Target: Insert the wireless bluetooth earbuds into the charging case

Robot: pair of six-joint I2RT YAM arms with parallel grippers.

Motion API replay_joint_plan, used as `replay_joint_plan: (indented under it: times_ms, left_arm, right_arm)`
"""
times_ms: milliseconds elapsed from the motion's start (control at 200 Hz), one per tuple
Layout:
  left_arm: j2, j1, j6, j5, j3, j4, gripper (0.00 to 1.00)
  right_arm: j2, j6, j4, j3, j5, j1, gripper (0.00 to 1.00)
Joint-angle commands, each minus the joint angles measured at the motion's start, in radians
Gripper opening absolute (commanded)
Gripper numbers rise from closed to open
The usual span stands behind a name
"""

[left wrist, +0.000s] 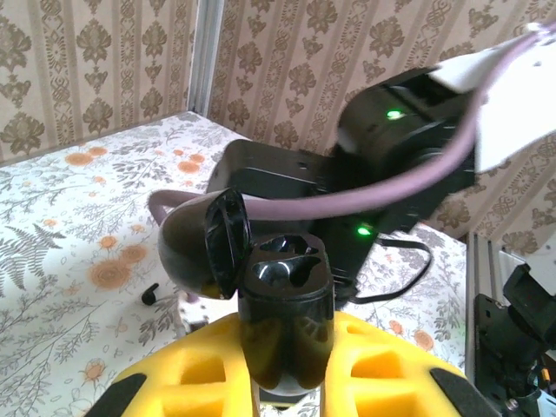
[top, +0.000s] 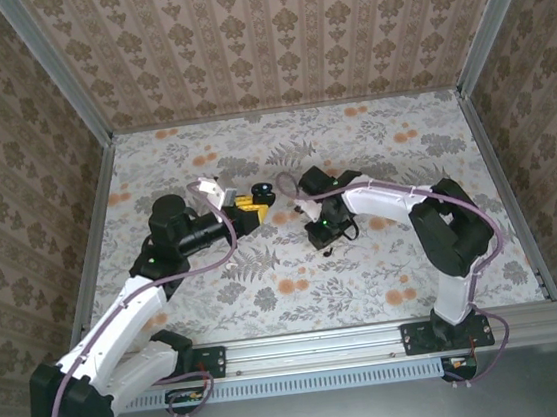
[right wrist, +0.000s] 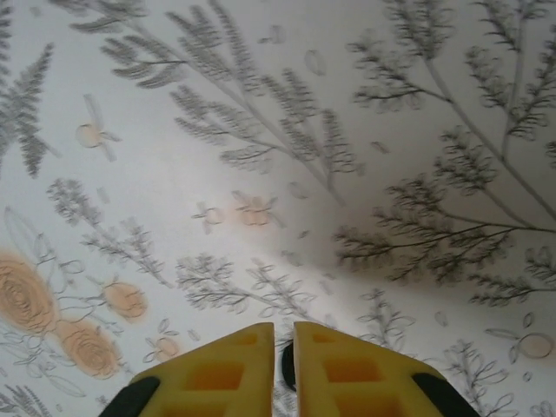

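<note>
The left gripper (left wrist: 287, 369) is clamped on the charging case (left wrist: 285, 304), held upright with its lid swung open. The right gripper (right wrist: 278, 334), low over the table (right wrist: 261, 130), is closed to a narrow slit, with what looks like a small dark earbud (right wrist: 285, 367) nipped inside. A second earbud (left wrist: 152, 294) lies loose on the table.

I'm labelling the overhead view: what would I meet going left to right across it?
left arm → case → right gripper → right arm
</note>
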State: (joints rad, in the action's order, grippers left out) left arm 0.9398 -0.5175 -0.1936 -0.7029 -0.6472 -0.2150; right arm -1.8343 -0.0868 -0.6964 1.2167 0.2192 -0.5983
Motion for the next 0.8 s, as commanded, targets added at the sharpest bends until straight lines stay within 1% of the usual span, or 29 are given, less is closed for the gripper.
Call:
replay_joint_plan:
  times_ms: [0,165,485,800]
  left_arm:
    - [-0.019,-0.004,0.029,-0.022,0.009,-0.012,0.0]
    - [-0.019,-0.004,0.028,-0.019,0.016,-0.013,0.0]
    - [-0.028,-0.005,0.031,-0.017,0.02,-0.01,0.0]
    - [-0.027,-0.004,0.023,-0.02,0.021,-0.016,0.0]
  right_arm:
    - [-0.047,-0.042,-0.003,0.009,0.09,0.037,0.11]
    - [-0.076,-0.058,0.004,-0.023,0.145,0.069,0.08]
    - [-0.029,-0.101,-0.005,-0.118,0.118,0.113,0.08]
    - [0.029,-0.172,-0.002,-0.213,0.1,0.117,0.09]
